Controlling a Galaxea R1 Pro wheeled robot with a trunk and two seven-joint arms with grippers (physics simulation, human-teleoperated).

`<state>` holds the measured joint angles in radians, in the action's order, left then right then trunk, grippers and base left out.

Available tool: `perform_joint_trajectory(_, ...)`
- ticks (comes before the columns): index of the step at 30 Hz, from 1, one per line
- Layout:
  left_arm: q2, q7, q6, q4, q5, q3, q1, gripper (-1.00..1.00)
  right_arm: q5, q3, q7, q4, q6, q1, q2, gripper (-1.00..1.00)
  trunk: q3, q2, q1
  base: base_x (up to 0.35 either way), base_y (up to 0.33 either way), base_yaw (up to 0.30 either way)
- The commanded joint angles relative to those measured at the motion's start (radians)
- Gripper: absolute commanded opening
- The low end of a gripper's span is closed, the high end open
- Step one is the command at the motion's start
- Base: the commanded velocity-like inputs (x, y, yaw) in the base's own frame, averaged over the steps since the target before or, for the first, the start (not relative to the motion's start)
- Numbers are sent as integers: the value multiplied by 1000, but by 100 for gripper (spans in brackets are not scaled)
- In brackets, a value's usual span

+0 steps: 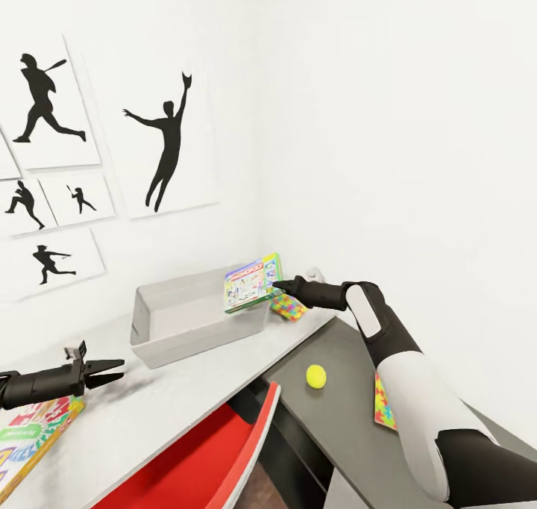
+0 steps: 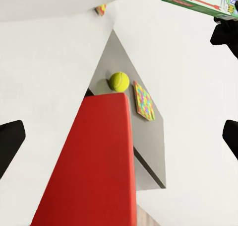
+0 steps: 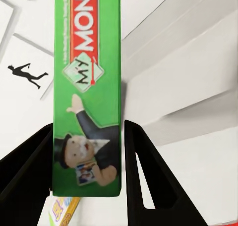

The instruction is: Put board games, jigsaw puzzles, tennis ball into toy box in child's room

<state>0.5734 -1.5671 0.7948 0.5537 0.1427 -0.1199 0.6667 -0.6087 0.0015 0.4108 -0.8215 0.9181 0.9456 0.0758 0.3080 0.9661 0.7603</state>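
Observation:
My right gripper (image 1: 277, 286) is shut on a green Monopoly board game (image 1: 252, 281), held tilted over the right end of the light-grey toy box (image 1: 186, 316). In the right wrist view the game's green edge (image 3: 89, 87) sits clamped between both fingers (image 3: 148, 176). One jigsaw puzzle (image 1: 289, 307) lies beside the right end of the toy box near the corner. Another jigsaw puzzle (image 1: 383, 406) and the tennis ball (image 1: 316, 376) rest on the dark-grey table section (image 1: 335, 419). My left gripper (image 1: 112, 372) is open above the light table, beside a second board game (image 1: 30, 434).
A red chair (image 1: 198, 457) is tucked under the table edge, also seen as the red chair (image 2: 94, 161) below my left gripper (image 2: 119, 141). White walls close the corner behind the toy box. Black silhouette pictures (image 1: 168, 143) hang on the left wall.

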Motion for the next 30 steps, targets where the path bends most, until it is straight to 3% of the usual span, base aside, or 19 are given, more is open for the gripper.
perform_joint_trajectory(1, 0, -4, 11, 0, 0, 0, 1, 100, 3, -1, 5, 0, 4, 1, -1, -100, 1, 1, 0, 29, 100, 1)
perform_joint_trajectory(9, 0, -4, 11, 0, 0, 0, 1, 100, 3, -1, 5, 0, 4, 1, -2, -100, 1, 1, 0, 8, 60, 82)
perform_joint_trajectory(23, -1, -4, 11, 0, -1, 0, 1, 100, 3, -1, 6, -1, 2, 1, -4, -100, 1, 1, 0, 44, 4, 255)
perform_joint_trajectory(30, -1, -4, 11, 0, -1, 0, 1, 100, 3, -1, 6, -1, 1, 1, -5, -100, 1, 1, 0, 108, 75, 61)
